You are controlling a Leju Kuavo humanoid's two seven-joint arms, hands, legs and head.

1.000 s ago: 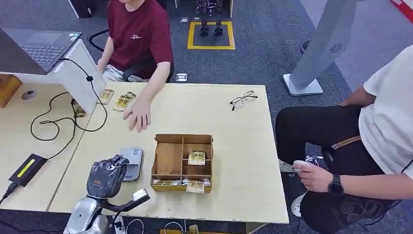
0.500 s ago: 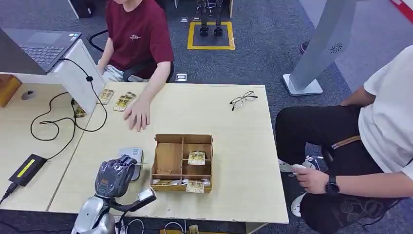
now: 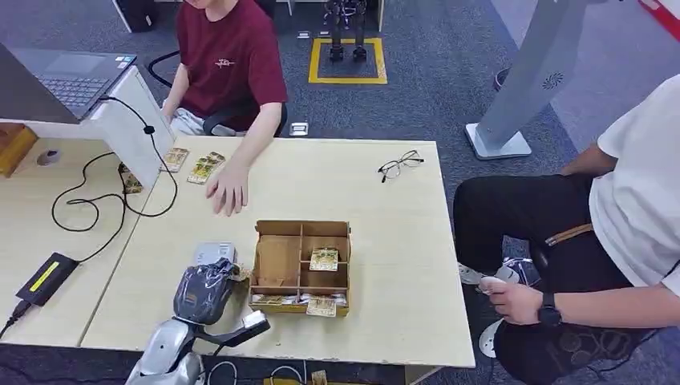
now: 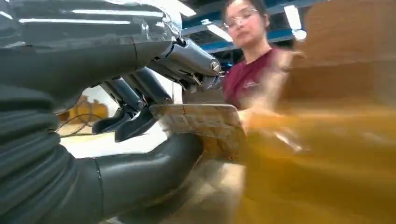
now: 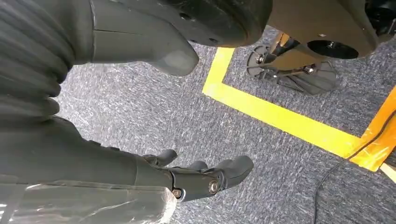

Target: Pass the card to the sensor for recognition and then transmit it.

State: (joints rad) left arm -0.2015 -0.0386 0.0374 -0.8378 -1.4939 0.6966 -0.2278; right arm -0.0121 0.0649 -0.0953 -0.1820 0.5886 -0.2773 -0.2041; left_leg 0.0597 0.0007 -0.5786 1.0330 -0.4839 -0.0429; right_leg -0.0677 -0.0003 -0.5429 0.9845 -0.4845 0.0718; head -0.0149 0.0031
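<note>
Left hand (image 3: 205, 289) pinches card (image 4: 201, 128) between thumb and fingers, just beside wooden box (image 3: 301, 267) left wall, over sensor (image 3: 215, 254). Box sits near table (image 3: 401, 241) front edge; bare tabletop to its right. Cards (image 3: 324, 259) lie in box compartments. Right hand (image 5: 196, 179) hangs over floor, fingers apart, holding nothing.

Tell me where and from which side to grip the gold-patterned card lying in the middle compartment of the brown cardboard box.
Take the gold-patterned card by its upper edge, coming straight down from above. It lies tilted against a divider of the brown cardboard box, so that edge is probably raised and the walls block a sideways approach. The left hand already holds a card; the right hand hangs free.
</note>
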